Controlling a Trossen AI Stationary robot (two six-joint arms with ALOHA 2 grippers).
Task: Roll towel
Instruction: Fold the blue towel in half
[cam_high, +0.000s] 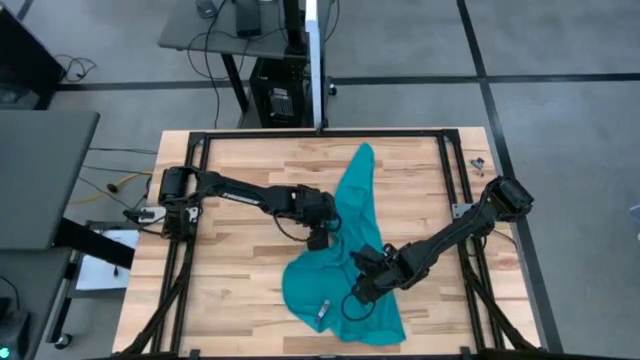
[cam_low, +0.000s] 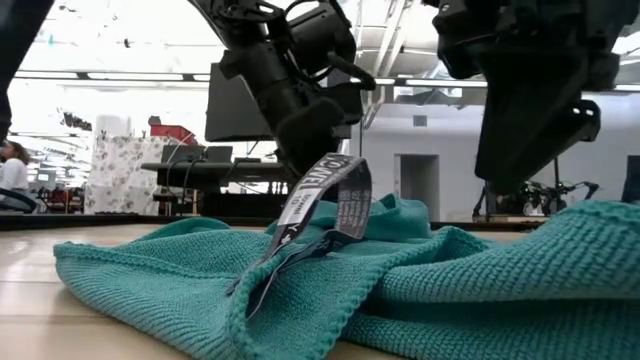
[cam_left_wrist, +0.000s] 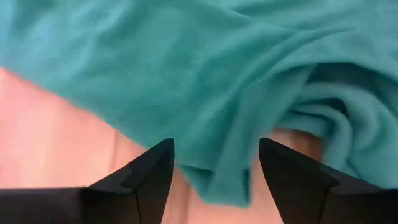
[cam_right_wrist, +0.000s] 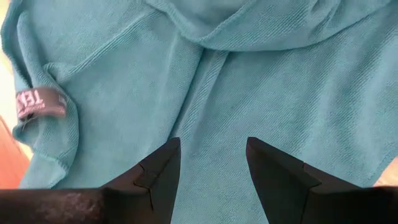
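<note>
The towel (cam_high: 345, 275) is soft teal knit, rumpled and creased, lying on the wooden table (cam_high: 230, 290) from its far middle to its near edge, where it bunches widest. A pale printed tag (cam_low: 325, 205) stands up from a near fold. The left gripper (cam_high: 322, 238) hovers over the towel's left edge, its 2 fingers spread and empty. The right gripper (cam_high: 358, 292) is parted just above the near bunch, holding nothing.
</note>
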